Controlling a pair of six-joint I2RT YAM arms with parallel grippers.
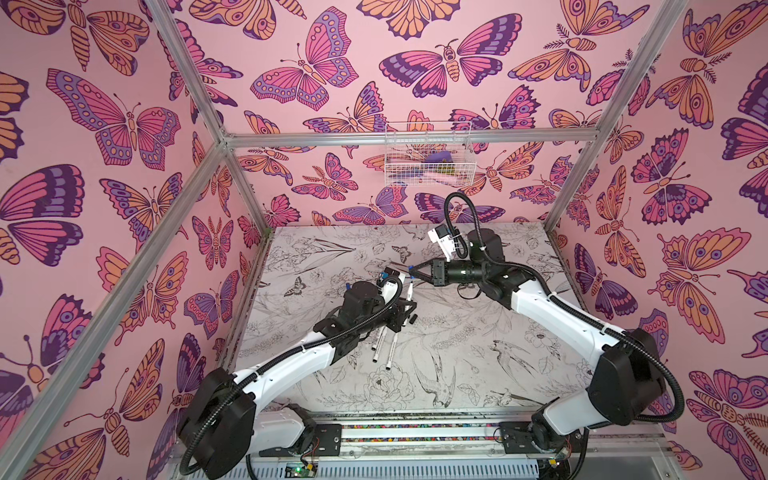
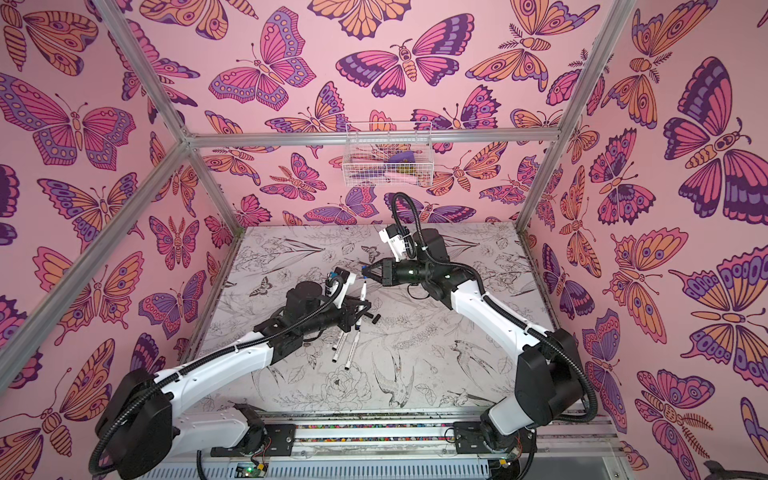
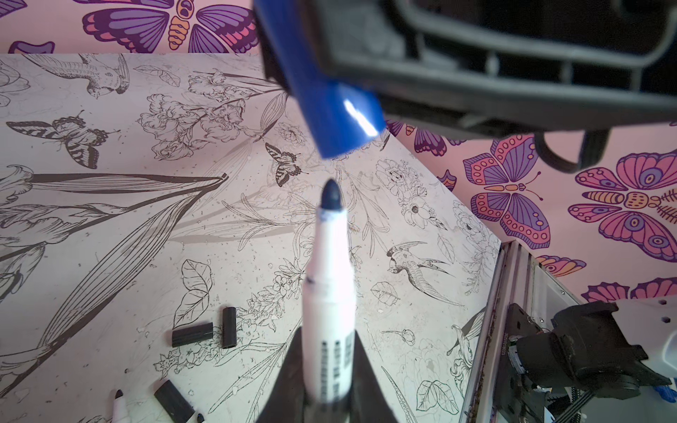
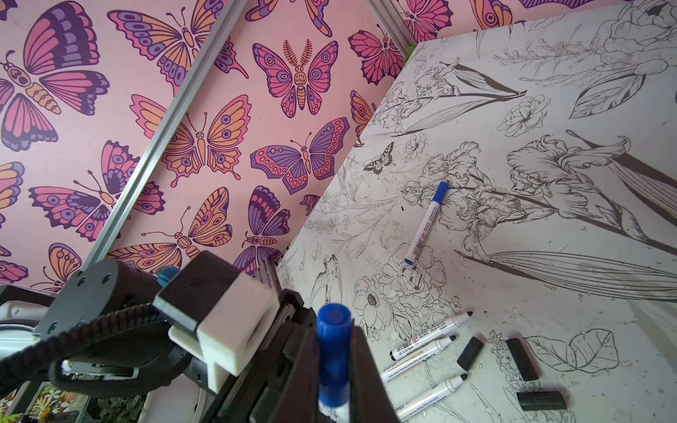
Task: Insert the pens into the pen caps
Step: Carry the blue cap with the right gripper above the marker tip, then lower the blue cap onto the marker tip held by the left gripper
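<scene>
- Held pen [image 3: 329, 285]: white barrel, dark print, bare dark-blue tip. It points at the blue cap [image 3: 331, 110], close to its mouth but apart.
- Left gripper [image 3: 324, 351]: jaws closed on the pen barrel; the arm reaches low over the table [image 1: 478, 353].
- Right gripper [image 4: 333, 337]: jaws clamped on the blue cap; the forearm is level, facing the left arm.
- Loose on the table: three black-tipped pens [image 4: 428, 337], three black caps [image 4: 470, 353], one capped blue pen [image 4: 426, 223].

left arm [image 1: 291, 357] bent inward, left fingers [image 3: 289, 388] closed | right arm [image 1: 552, 307] bent inward, right fingers [image 4: 302, 373] closed | tips facing, apart
</scene>
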